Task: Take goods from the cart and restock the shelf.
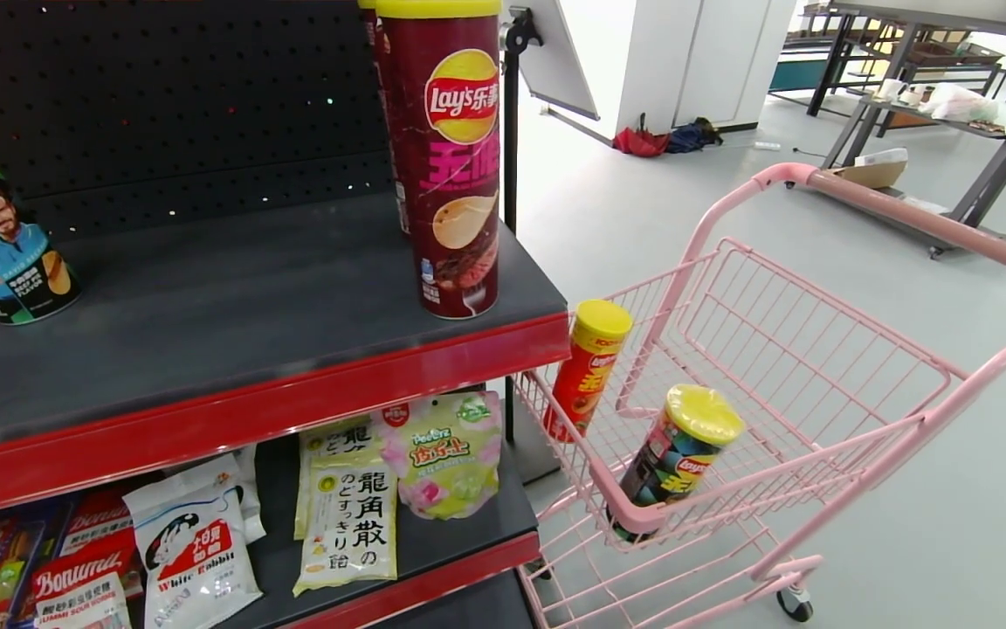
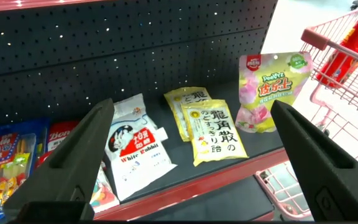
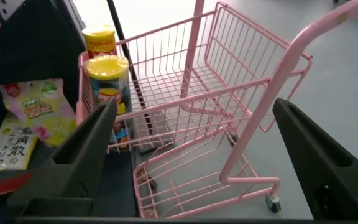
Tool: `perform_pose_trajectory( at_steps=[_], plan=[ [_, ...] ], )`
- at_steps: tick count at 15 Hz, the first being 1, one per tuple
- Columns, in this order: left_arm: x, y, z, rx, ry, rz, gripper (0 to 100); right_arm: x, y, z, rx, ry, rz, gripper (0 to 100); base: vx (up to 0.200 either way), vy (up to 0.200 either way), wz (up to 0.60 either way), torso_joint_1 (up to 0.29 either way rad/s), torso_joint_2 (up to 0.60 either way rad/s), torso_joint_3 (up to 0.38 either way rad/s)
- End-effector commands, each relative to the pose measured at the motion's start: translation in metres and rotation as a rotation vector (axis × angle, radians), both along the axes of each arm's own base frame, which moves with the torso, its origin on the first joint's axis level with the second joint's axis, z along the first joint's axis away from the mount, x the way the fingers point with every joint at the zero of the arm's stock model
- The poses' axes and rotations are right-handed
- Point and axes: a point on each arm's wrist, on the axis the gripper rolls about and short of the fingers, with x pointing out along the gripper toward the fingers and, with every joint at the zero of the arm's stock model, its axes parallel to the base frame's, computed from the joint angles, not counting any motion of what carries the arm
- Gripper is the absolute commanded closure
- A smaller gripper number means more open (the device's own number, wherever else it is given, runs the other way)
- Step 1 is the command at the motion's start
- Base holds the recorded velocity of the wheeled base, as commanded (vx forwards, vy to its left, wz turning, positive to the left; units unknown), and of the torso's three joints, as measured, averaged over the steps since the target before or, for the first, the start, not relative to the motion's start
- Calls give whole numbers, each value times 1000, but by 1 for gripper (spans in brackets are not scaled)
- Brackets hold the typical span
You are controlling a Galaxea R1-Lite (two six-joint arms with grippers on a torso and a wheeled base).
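1. Left gripper (image 2: 191, 104): both dark fingers spread wide with nothing between them. It hangs before the lower shelf board (image 1: 433, 542), on the shelf side of the cart (image 1: 835, 306).
2. Right gripper (image 3: 194, 104): fingers likewise wide apart and empty, held short of the cart's near side.
3. Goods still in the cart: 2 cans, both yellow-lidded.
   - The dark can (image 1: 678, 454) leans at the near wall, its base hidden behind the wire.
   - The red can (image 1: 586, 371) leans in the corner nearest the shelf, its lower part behind the bars.
   - The print on both is tilted, but the Lay's logo can be made out.
4. Lower shelf board, left of the cart and below its rim:
   - 1 pink-green pouch (image 1: 446, 454), closest to the cart.
   - 2 yellow packets (image 1: 350, 515), one half covered by the other.
   - 2 white bags, one mostly hidden behind the other.
   - Red bags (image 1: 79, 585) farthest from the cart, cut off at the frame edge, so the count is unclear.
   - All carry printed labels.
5. Upper shelf board (image 1: 223, 306), left of the cart and above its rim:
   - 1 tall maroon can (image 1: 455, 175), upright at the end nearest the cart, with a yellow lid.
   - A second can (image 1: 369, 17) behind it, almost wholly hidden.
   - 1 green can (image 1: 5, 253) far from the cart, cut by the frame edge.
6. Beyond the cart: metal-frame tables (image 1: 948, 114), with small items on them too small to tell.
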Motion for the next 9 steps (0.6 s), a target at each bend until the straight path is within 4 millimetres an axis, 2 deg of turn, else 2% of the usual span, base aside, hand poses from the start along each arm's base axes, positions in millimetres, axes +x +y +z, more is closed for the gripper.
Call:
perform_pose_trajectory(
  at_steps=[1,2,3,4,6,7,9],
  plan=[
    [0,0,0,0,1,0,0,90,8,71,10,223,167,0,0,0,0,0,0,0],
    [0,0,0,1,1,0,0,130,12,62,59,261,169,0,0,0,0,0,0,0],
    [0,0,0,1,1,0,0,142,14,55,75,265,172,0,0,0,0,0,0,0],
    [0,0,0,0,1,0,0,167,19,26,84,311,213,0,0,0,0,0,0,0],
    [0,0,0,0,1,0,0,189,24,-3,91,386,248,0,0,0,0,0,0,0],
    [0,0,0,0,1,0,0,200,27,-12,94,413,256,0,0,0,0,0,0,0],
    [0,0,0,1,1,0,0,208,39,-17,84,426,327,0,0,0,0,0,0,0]
  ],
)
